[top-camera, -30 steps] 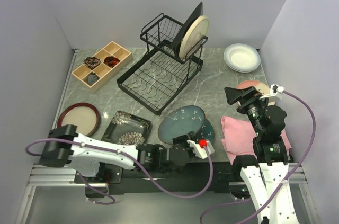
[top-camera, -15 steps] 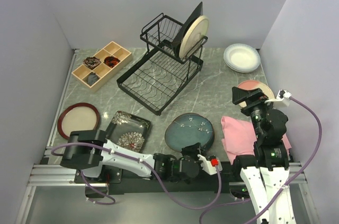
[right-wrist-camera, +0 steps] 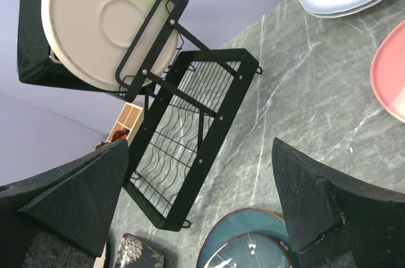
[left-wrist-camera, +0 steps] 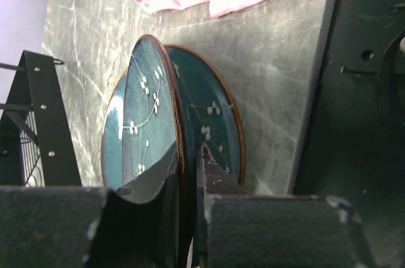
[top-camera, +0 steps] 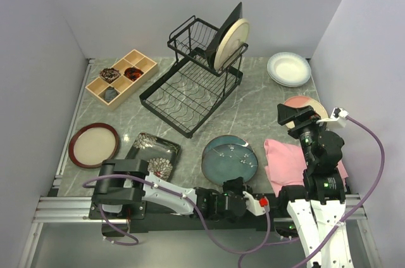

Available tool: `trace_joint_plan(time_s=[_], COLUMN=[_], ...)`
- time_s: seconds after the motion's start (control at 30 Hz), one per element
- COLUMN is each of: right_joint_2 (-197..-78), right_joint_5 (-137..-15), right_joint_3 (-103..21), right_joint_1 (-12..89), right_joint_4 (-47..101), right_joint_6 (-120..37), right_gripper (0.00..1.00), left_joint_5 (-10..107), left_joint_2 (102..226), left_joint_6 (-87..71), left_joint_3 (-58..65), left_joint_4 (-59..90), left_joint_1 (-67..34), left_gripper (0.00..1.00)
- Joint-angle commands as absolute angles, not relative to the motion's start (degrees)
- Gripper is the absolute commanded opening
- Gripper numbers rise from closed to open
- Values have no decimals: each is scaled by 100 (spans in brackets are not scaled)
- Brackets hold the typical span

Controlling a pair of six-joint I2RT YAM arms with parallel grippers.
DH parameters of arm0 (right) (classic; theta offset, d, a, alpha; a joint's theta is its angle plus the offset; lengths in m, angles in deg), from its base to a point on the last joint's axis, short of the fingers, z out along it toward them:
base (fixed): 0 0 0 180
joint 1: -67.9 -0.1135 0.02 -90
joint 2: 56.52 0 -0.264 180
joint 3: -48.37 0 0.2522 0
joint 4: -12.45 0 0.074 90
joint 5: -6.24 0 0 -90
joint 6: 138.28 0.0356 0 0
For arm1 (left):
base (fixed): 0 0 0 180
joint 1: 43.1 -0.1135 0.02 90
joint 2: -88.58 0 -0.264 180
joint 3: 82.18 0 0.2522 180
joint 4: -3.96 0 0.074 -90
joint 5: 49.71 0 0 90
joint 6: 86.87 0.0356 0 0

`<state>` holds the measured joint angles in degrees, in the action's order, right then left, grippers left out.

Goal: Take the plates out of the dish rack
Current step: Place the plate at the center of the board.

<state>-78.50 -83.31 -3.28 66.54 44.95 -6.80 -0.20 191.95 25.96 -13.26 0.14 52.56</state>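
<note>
Surface: grey marble table (top-camera: pixel 259 109) is sitting betw. pale walls; bare stone is showing betw. rack front and teal pair, also betw. rack and white stack.
Rack: dish rack (top-camera: pixel 190 94) is standing at back centre, lower grid angling toward front-left.
In rack: cream round plate (top-camera: pixel 231 44) is leaning upright in upper frame, black square plate (top-camera: pixel 231 21) right behind it.
L side: left gripper (left-wrist-camera: pixel 188 154) is clamping rim of upper teal plate (left-wrist-camera: pixel 149 122), which is overlapping lower teal plate (left-wrist-camera: pixel 212 116); pair is sitting close to near table edge.
R side: right gripper (right-wrist-camera: pixel 199 154) is hanging w/ jaws spread wide, gripping nothing, by pink plate (right-wrist-camera: pixel 392 78) near right wall.
Out of rack: white plates (top-camera: pixel 289 68) are lying back right; tan plate (top-camera: pixel 93 144) and flowered black plate (top-camera: pixel 149 147) front left.
Neighbours: pink cloth (top-camera: pixel 288 157) is lying just right of teal pair; wooden tray (top-camera: pixel 140 60) is sitting back left, apart from rack.
</note>
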Motion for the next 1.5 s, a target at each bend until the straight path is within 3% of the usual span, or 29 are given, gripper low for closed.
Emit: trace_joint_plan(time_s=[0.0,0.07,0.2,0.4,0.5,0.6,1.0,1.47], right_joint_2=[-7840,-7858,-7893,-7858,-7832,-7814,-7700,-7682], right_joint_5=[-8393,-8272,-8218,-8200,-8200,-8147,-8130,-8068], right_joint_3=[-520,-503,-494,-467,-441,-415,-318,-265], right_joint_1=[6641,6650,6658,6650,6658,6658,6650,6658], right_joint_4=[4361,4326,4300,4273,4256,4221,4159,4115], right_joint_6=[-758,-758,-750,-750,-758,-767,-732,-688], right_gripper=[100,100,100,100,100,100,100,100], left_joint_5=[-128,-172,65,320,687,943,2016,2253], left_joint_2=[19211,19377,19378,19264,19255,19220,18886,19053], left_joint_6=[2845,2792,2652,2449,2248,2036,1404,1236], left_joint_3=[-804,-699,-689,-742,-646,-557,-540,-593], left_joint_4=[-416,-294,-153,102,567,867,1359,1500], left_joint_1=[5288,5287,5279,5226,5208,5191,4892,4488], left_gripper=[2,12,13,24,37,35,47,52])
